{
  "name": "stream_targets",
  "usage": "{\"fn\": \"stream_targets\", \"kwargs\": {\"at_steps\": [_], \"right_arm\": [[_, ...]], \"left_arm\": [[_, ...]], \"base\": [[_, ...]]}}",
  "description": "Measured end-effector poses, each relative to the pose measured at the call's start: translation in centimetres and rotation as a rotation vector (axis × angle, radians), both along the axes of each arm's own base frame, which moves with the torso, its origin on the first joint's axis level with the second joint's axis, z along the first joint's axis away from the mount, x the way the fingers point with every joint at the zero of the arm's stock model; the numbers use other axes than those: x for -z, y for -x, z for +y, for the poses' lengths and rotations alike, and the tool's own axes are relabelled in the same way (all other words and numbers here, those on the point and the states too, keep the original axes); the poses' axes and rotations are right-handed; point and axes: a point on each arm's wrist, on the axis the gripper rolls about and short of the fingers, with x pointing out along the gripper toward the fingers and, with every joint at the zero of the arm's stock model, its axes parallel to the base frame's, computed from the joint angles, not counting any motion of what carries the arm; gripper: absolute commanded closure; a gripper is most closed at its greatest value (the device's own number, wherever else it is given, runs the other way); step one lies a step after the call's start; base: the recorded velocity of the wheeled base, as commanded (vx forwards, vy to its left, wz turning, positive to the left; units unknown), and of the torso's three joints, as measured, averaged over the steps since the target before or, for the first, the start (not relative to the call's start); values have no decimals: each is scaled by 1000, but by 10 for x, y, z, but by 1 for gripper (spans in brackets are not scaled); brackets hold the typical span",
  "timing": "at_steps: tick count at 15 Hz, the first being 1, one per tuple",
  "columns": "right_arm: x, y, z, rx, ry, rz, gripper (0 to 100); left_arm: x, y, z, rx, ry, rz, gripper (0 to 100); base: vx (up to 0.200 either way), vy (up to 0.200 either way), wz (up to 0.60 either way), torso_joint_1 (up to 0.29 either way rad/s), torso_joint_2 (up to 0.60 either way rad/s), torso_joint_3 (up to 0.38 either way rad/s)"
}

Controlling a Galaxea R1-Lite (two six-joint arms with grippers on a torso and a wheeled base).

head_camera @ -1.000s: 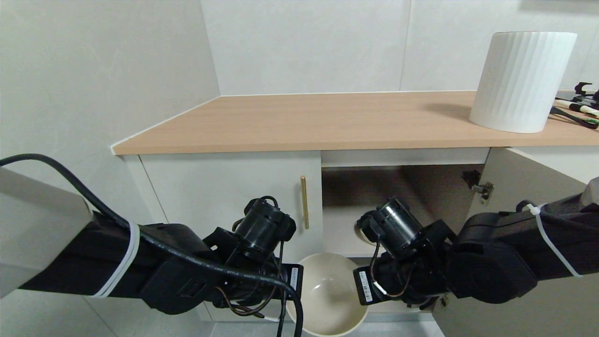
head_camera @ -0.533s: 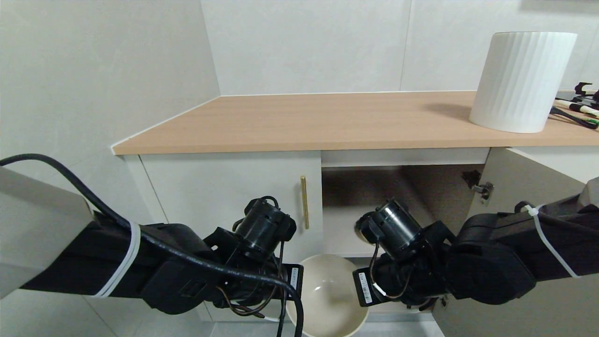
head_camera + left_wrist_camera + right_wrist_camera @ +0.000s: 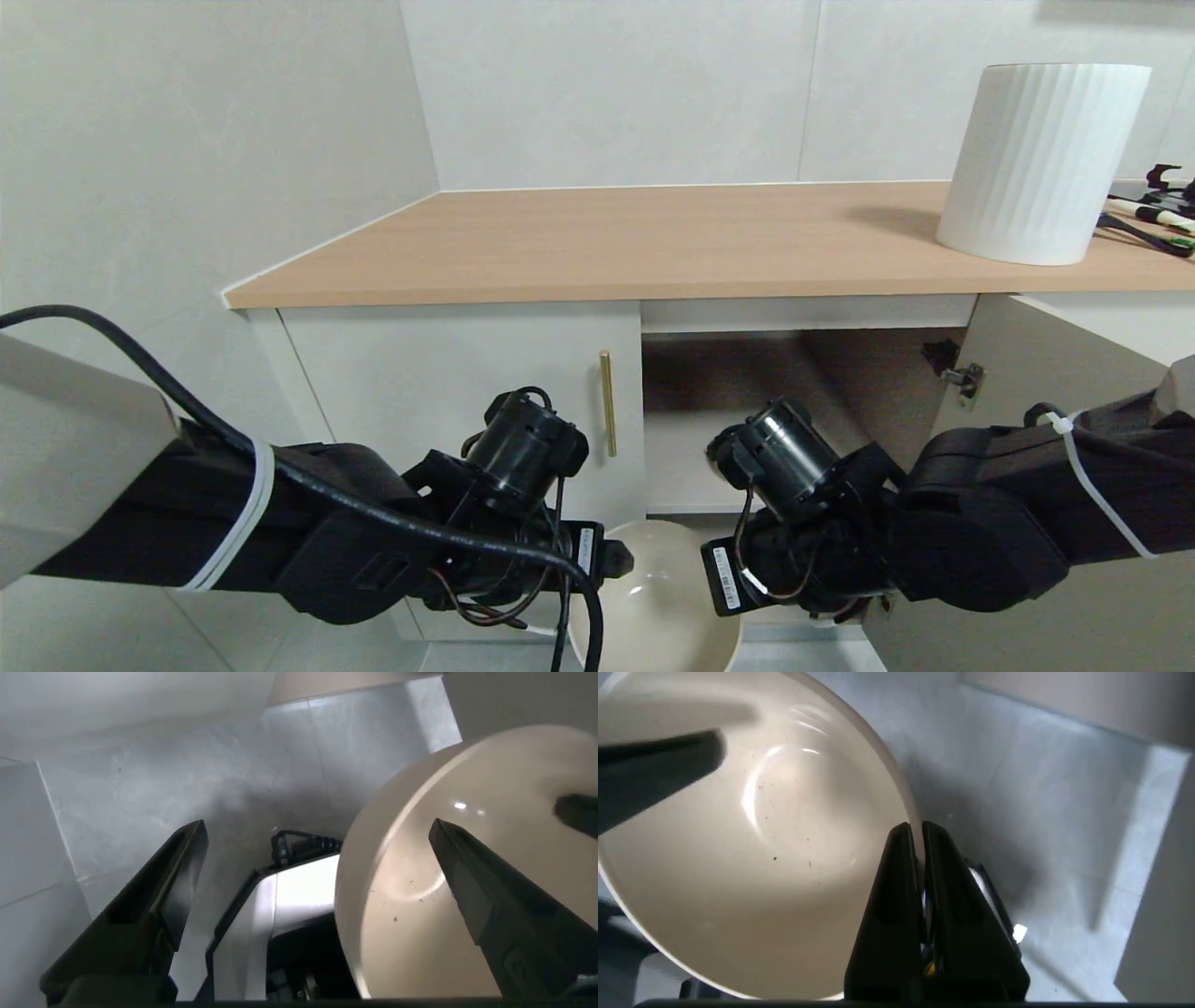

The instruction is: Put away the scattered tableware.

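**Cream bowl carried low before the open cupboard.** My right claw (image 3: 918, 838) is clenched on the rim of the bowl (image 3: 653, 607), one jaw inside the wall and one outside. My left claw (image 3: 318, 831) is released, jaws standing wide apart and gripping nothing; one jaw reaches over the bowl's hollow on the side opposite my right claw; whether it touches the glaze I cannot tell.

The bowl hangs clear of the floor (image 3: 234, 775), just in front of the cupboard (image 3: 747, 373) and below the counter (image 3: 607, 243); its mouth is turned up and it rests on no shelf (image 3: 672, 467).

**Handling, as I judge it:**
- The wall is stiff and will not give under a pinch.
- The surface shines, so it is probably slick.
- The weight looks moderate, yet it all hangs from one point on the rim, so the bowl will want to swing or slide down between my jaws.
- If it is ceramic, it would chip against the cupboard frame or the shelf edge.

**Best hold:** the rim, straddling the wall; a second pinch by my left claw on the far rim would steady it.
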Motion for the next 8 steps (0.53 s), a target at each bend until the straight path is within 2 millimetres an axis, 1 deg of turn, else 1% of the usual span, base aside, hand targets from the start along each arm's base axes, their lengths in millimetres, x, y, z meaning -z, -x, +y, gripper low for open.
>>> {"fn": "stream_targets", "kwargs": {"at_steps": [1,2,4,8], "right_arm": [[1,-2,0,19,12,-13,100],[3,-8,-1,55,8,-42,100],[7,-26,-5,149,-20,-103,100],[16,-72,-40,324,-60,-169,100]], "left_arm": [[-4,1,1,0,11,-7,0],[-8,1,2,-2,23,-18,0],[-15,2,4,-6,41,-38,0],[-21,0,6,-33,78,-58,0]], "base": [[0,0,0,0,0,0],[0,0,0,0,0,0],[0,0,0,0,0,0],[0,0,0,0,0,0]]}}
